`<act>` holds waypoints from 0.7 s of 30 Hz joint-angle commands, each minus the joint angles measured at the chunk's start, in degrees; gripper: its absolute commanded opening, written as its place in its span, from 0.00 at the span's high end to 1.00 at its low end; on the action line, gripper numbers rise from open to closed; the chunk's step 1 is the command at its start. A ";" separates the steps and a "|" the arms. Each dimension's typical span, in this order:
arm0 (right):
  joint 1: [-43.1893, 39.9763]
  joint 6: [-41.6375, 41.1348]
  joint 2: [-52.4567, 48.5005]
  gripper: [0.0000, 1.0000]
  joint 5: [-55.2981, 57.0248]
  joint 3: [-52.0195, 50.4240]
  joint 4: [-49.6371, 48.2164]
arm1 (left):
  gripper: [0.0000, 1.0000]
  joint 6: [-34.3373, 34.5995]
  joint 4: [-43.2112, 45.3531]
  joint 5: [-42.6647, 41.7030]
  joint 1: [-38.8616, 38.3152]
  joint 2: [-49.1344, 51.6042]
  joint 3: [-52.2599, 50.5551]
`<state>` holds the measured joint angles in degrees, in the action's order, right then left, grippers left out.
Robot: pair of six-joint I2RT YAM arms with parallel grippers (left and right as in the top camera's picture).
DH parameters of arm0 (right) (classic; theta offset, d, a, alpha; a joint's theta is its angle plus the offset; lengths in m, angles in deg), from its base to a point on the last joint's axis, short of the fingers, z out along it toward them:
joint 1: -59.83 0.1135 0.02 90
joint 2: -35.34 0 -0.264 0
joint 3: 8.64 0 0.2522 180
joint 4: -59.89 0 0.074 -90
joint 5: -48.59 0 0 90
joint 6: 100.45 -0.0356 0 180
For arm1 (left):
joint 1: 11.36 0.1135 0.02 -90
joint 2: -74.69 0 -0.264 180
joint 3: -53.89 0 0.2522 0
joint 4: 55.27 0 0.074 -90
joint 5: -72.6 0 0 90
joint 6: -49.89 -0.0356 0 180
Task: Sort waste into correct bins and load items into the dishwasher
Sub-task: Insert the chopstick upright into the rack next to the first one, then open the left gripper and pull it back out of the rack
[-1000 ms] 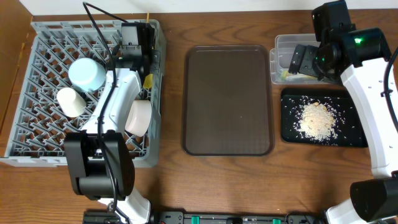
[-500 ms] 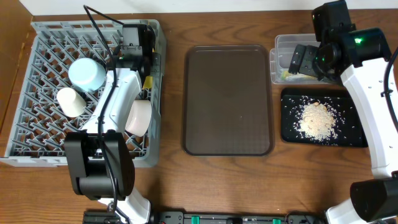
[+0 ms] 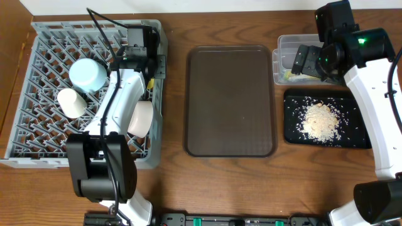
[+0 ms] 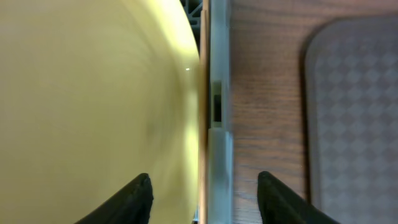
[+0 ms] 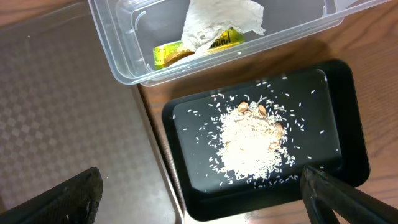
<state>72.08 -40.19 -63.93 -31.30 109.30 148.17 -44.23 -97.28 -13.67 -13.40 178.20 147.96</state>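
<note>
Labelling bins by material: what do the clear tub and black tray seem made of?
Clear tub: probably thin glossy plastic, see-through walls. Black tray: likely moulded plastic, slight sheen, rounded rim; could be coated metal.

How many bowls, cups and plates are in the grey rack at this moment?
4. A light blue bowl upper left, a cream cup below it, a white bowl toward the right, and a yellow plate on edge by the rack's right wall. The arm may hide others.
</note>
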 commanded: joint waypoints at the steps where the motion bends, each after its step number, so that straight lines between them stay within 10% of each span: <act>1: -0.94 -0.42 0.57 0.01 0.57 0.22 0.04 | 0.40 7.04 -0.85 1.09 1.22 -5.86 0.28; 21: -0.94 -0.44 0.57 0.01 0.57 0.22 0.04 | 0.53 8.72 -34.75 -20.87 1.20 -35.41 -2.23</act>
<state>72.08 -40.19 -63.93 -31.30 109.30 148.17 -36.43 -129.28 -31.18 -12.27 146.66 147.54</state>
